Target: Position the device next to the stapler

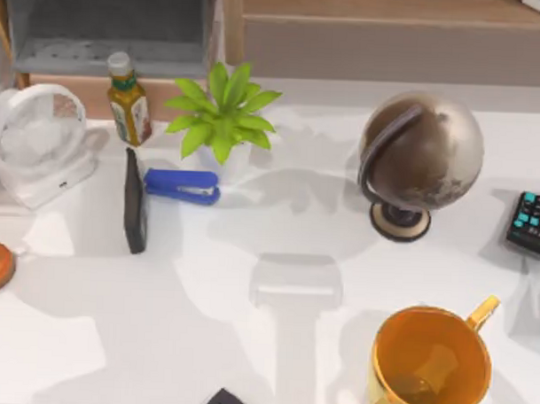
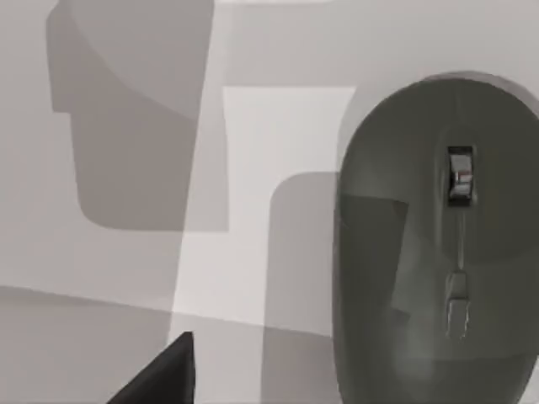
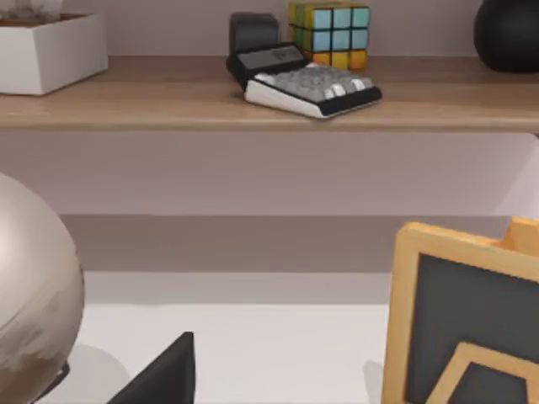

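The blue stapler point(image 1: 182, 186) lies towards the far left corner of the bench point(image 1: 248, 334), just in front of the potted plant point(image 1: 221, 116). A thin black slab point(image 1: 134, 202) stands on edge just beside the stapler, on the side nearer the left edge. Along the far edge to the left of the plant are a bottle point(image 1: 129, 100) and a white fan point(image 1: 37, 141). A globe point(image 1: 420, 158) stands right of the middle, and an orange mug point(image 1: 431, 363) sits close to the near edge on the right. A keypad with teal keys point(image 1: 533, 222) lies at the right edge.

The left wrist view looks straight down on a grey mouse point(image 2: 421, 252), flat on the bare bench with its scroll wheel up. A dark part of the left claw point(image 2: 160, 379) shows near the mouse, apart from it. Whether that claw is open or closed cannot be told.

The right claw point(image 3: 160, 374) shows as a similar dark part, low over the bench near the globe, facing a wooden shelf point(image 3: 168, 105) that holds a calculator point(image 3: 303, 80) and a puzzle cube point(image 3: 328, 34). Its state cannot be told either.
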